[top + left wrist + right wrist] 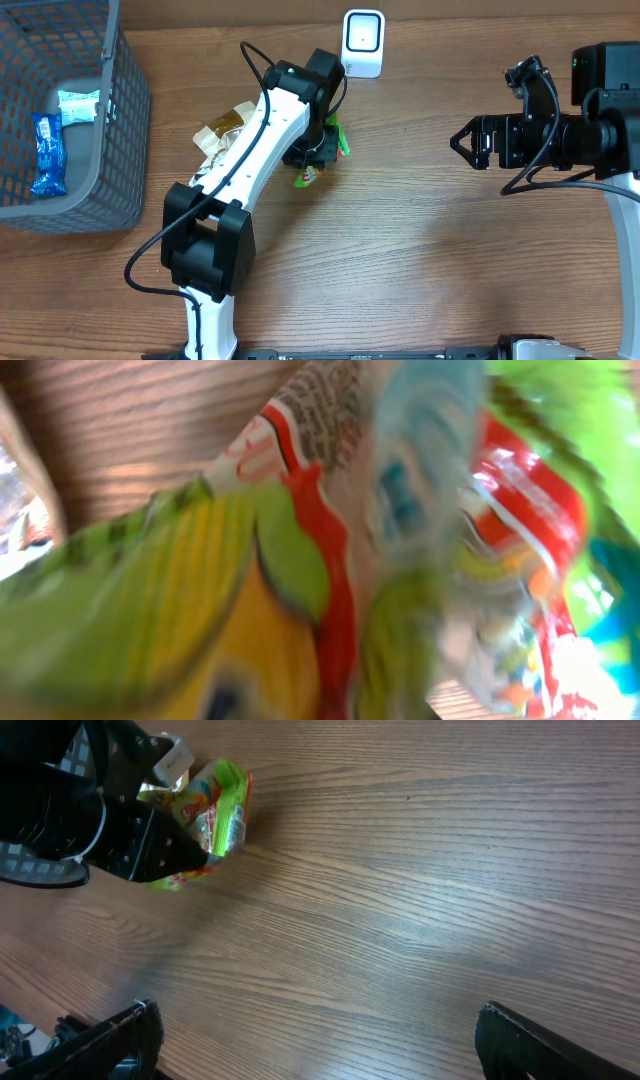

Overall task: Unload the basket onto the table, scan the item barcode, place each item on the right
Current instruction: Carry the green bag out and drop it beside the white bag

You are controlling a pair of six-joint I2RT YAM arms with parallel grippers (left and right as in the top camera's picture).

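Note:
A green, yellow and red snack packet (309,178) hangs above the table near the table's middle, just below the white barcode scanner (363,43). My left gripper (312,150) is holding it up. The packet (300,560) fills the left wrist view as a blur and hides the fingers. Seen from the right wrist, the packet (215,805) sticks out of the black left gripper (140,850), held up off the wood. My right gripper (462,141) hovers at the right, well away from the packet. It stands open (320,1040) over bare wood, nothing between its fingers (120,1030).
A grey mesh basket (120,150) stands at the far left, holding a blue packet (47,150) and a white-and-teal one (78,103). Crumpled brown and cream wrappers (220,140) lie under the left arm.

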